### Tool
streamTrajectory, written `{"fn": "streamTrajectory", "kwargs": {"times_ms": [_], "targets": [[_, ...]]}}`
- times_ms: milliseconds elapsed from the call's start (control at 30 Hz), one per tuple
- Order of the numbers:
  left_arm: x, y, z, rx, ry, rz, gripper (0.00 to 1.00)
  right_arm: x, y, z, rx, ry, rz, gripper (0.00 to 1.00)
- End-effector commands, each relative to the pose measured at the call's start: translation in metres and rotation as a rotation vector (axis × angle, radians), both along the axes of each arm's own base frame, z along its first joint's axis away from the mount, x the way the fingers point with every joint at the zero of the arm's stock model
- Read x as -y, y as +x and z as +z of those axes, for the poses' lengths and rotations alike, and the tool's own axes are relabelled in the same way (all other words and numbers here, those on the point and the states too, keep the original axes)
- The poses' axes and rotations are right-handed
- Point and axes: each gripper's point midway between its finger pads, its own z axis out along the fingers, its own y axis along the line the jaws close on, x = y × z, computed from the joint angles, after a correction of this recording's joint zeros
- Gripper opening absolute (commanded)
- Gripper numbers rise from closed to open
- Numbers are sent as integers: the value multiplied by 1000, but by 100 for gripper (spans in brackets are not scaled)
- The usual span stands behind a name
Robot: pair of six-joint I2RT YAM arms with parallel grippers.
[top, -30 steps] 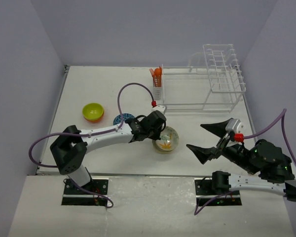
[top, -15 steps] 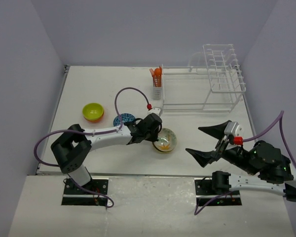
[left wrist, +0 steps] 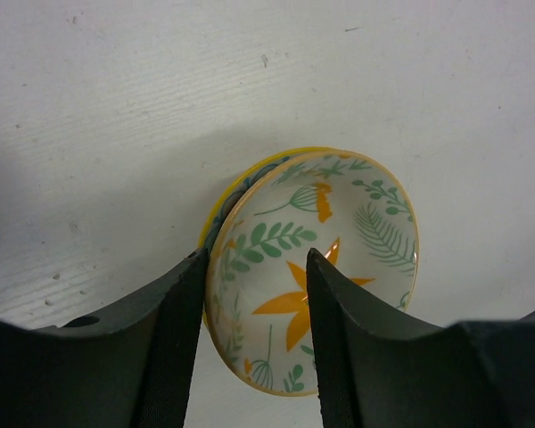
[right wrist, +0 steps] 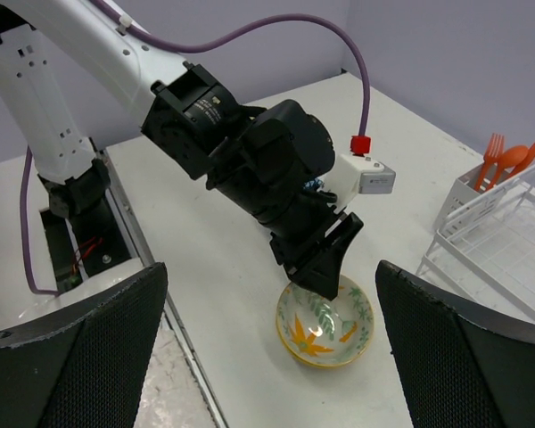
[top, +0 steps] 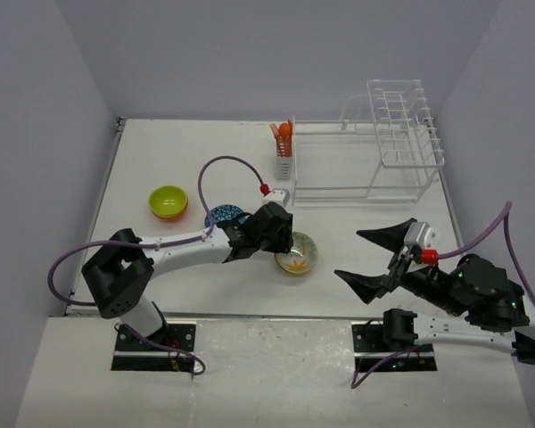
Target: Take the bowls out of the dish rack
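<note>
I see my left arm stretched low across the table (top: 187, 152), from its base toward the middle, with the wrist tipped downward. The left gripper (left wrist: 254, 267) stands over the left side of the cream leaf-print bowl (left wrist: 348, 241). One finger is outside the wall and the other inside, parted wider than the rim, so it does not clamp. The bowl sits upright on the table, in front of the white dish rack (top: 406, 134) and apart from it. My right arm is folded at the near right edge. The right gripper (top: 352, 254) is spread wide and holds nothing.
</note>
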Motion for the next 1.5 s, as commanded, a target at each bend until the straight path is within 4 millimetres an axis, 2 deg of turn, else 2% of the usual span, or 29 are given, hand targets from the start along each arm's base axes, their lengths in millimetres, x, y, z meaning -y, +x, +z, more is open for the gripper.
{"fn": "streamTrajectory", "kwargs": {"times_ms": [0,167,267,300,367,400,433,467,500,533,567,633,667,733,767,800,867,900,933,967,1067,1100,1133,1167,1200,1267,1300,1367,1467], "targets": [[-2,10,26,54,-48,38,50,3,-1,14,31,49,10,99],[-7,9,28,43,1,42,61,3,-1,14,32,48,10,99],[-18,9,30,55,38,77,65,3,2,14,25,50,-10,99],[-24,11,37,76,42,101,67,5,5,14,12,56,-32,99],[-37,8,42,83,64,132,79,11,17,12,-35,73,-127,99],[-45,10,57,119,50,165,84,13,22,11,-75,98,-169,99],[-55,8,59,122,64,187,88,18,28,11,-102,118,-224,99],[-63,7,67,140,61,211,93,32,45,8,-134,137,-371,99],[-77,9,90,195,37,258,98,37,51,6,-168,167,-430,99],[-89,7,98,208,54,281,100,41,55,5,-174,169,-471,99],[-97,7,110,233,43,303,100,47,59,7,-185,174,-521,99],[-123,7,144,300,51,364,100,46,60,5,-203,148,-538,99],[-135,9,154,328,71,397,100,50,65,9,-199,146,-584,99],[-162,19,173,354,107,451,100,44,83,-3,-177,17,-693,99],[-168,24,174,338,100,442,100,46,91,-1,-205,8,-723,99],[-199,41,175,334,111,521,100,45,110,-18,-269,-43,-748,99],[-224,56,180,344,99,527,100,63,126,-25,-285,-8,-830,99],[-270,67,186,352,109,643,100,83,135,-22,-284,33,-897,99],[-294,69,190,363,134,662,100,96,134,-19,-277,61,-928,99],[-334,68,197,368,115,741,100,120,138,-21,-273,70,-1008,99],[-387,47,204,373,186,850,100,139,121,-8,-243,88,-1014,99],[-383,37,211,399,170,837,100,144,112,-11,-257,61,-1018,99],[-375,32,215,418,142,803,100,145,103,-6,-243,63,-998,99],[-378,24,218,428,149,813,100,147,95,2,-231,62,-991,99],[-378,10,225,456,156,811,100,152,87,-5,-253,31,-1002,99],[-387,-13,239,514,183,856,100,167,74,1,-256,60,-1066,99],[-377,-18,239,529,167,817,100,172,69,-4,-269,45,-1088,99],[-372,-29,241,547,161,772,100,180,56,-2,-252,76,-1101,99],[-352,-39,233,552,141,668,100,176,47,0,-195,79,-1040,99]]}}
